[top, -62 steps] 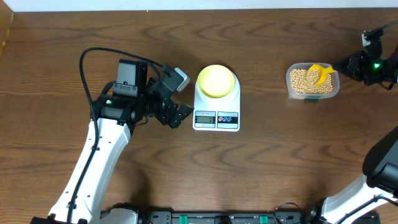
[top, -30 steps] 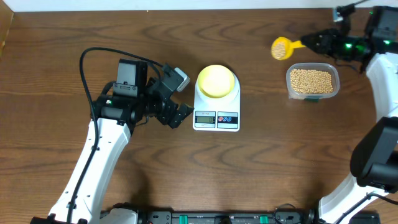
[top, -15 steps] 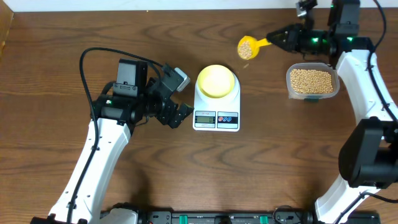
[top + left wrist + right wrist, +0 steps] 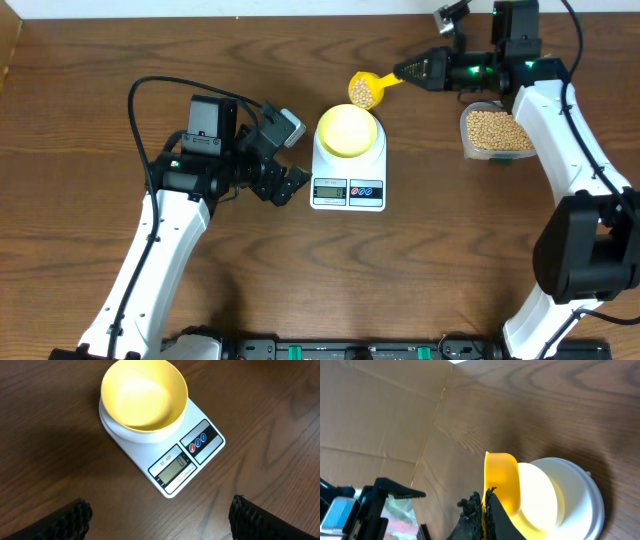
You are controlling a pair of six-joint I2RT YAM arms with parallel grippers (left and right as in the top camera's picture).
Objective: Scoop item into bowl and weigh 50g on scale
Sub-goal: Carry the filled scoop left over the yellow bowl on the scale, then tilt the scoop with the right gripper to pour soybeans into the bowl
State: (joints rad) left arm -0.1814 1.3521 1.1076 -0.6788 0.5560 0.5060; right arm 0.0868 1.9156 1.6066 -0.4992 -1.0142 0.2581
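overhead: the right arm (image 4: 560, 120) stretches over the far side of the scale (image 4: 348, 185), and the right end effector (image 4: 418, 72) is clamped on the handle of the yellow scoop (image 4: 364, 90). the left arm (image 4: 170, 230) is bent left of the scale, with the left end effector (image 4: 160, 517) spread wide, gripping nothing and facing the scale. there is one scale, one bowl (image 4: 347, 130), one scoop and one clear container (image 4: 536, 128). the bowl sits on the scale's platform. the scoop's long axis runs left-right, cup end by the bowl's far rim. it carries beans (image 4: 362, 94). more beans fill the container, on the tabletop (image 4: 450, 260) right of the scale.
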